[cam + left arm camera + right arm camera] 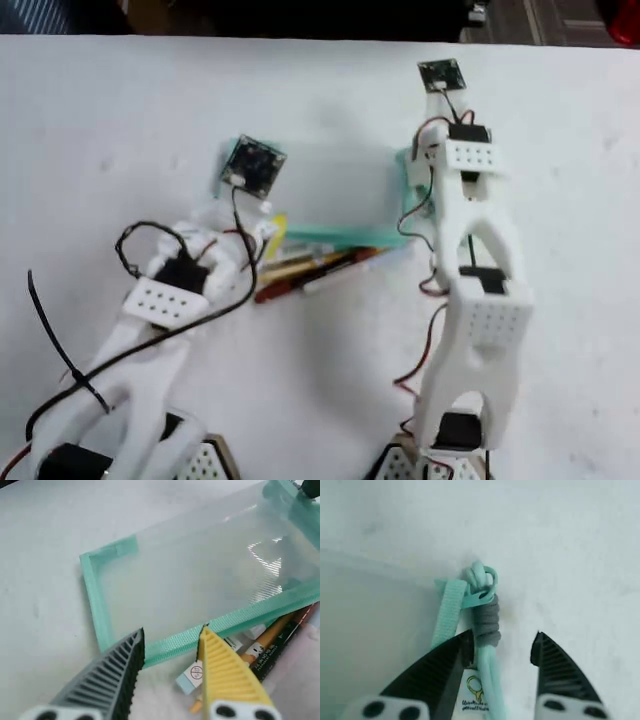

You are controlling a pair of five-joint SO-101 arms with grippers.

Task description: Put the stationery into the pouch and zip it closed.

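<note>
Pouch (320, 195) (200, 580) (370, 610), clear with teal trim, lies flat in the middle of the white table (120, 120), between the two arms. Its long edges run left to right. The stationery (320, 265) (270, 640), a bunch of pens and pencils, lies on the table just beside the pouch's near edge and along it, outside the trim. A small pale-blue block (192, 675) sits at the left end of the bunch.

The left gripper (268, 232) (172, 632) hangs over the pouch's near edge towards its left corner. Its jaws, one grey and one yellow, are spread and hold nothing. The yellow one is above the left end of the stationery, next to the block.

The right gripper (504, 634) is at the pouch's right end, over the zip pull (487, 617), a teal loop with a grey wrap. Its black jaws are spread. The pull lies between them, close against one jaw and apart from the other, so it is not pinched. I cannot tell whether the zip is open or shut.
</note>
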